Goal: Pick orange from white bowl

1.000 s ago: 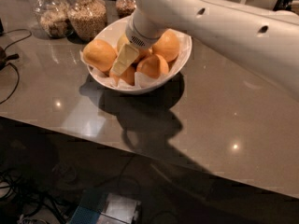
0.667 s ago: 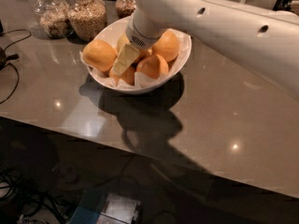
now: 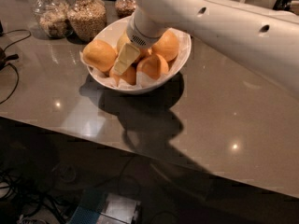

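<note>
The white bowl [image 3: 140, 88], lined with white paper, stands on the grey counter at the back centre and holds several oranges. A paler, yellower orange [image 3: 99, 55] lies at the bowl's left side. Deeper-orange fruits lie at the front [image 3: 152, 65] and at the right [image 3: 166, 45]. My gripper [image 3: 120, 68] reaches down into the bowl from the upper right, between the pale orange and the front fruit. It rests on or just above another fruit [image 3: 127, 76] under it. The white arm hides the back of the bowl.
Three glass jars with grains stand behind the bowl at the back left [image 3: 51, 15], [image 3: 87, 17], [image 3: 126, 3]. A black cable [image 3: 9, 59] lies at the counter's left edge. The counter's front edge runs across below, with cables and a box on the floor.
</note>
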`<state>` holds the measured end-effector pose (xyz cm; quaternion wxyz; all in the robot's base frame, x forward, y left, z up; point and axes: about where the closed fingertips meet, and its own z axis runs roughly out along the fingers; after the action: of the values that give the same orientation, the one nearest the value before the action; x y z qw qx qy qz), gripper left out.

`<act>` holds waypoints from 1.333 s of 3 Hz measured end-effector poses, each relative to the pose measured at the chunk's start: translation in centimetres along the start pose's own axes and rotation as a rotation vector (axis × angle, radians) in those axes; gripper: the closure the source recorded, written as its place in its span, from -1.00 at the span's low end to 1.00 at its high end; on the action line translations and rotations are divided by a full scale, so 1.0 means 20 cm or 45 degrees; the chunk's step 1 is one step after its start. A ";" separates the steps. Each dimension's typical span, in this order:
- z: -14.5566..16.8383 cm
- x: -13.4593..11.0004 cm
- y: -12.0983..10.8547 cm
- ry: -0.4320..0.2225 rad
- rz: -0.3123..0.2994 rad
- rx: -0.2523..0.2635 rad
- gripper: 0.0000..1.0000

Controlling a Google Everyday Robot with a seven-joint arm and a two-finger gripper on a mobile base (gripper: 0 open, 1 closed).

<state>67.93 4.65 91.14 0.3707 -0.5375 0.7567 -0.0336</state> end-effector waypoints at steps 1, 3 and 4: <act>0.00 0.00 0.00 0.000 0.000 0.000 0.66; 0.00 0.00 0.00 0.000 0.000 0.000 1.00; -0.02 -0.01 -0.01 0.000 0.000 0.001 1.00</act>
<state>67.92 4.65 91.66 0.3709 -0.5374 0.7566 -0.0337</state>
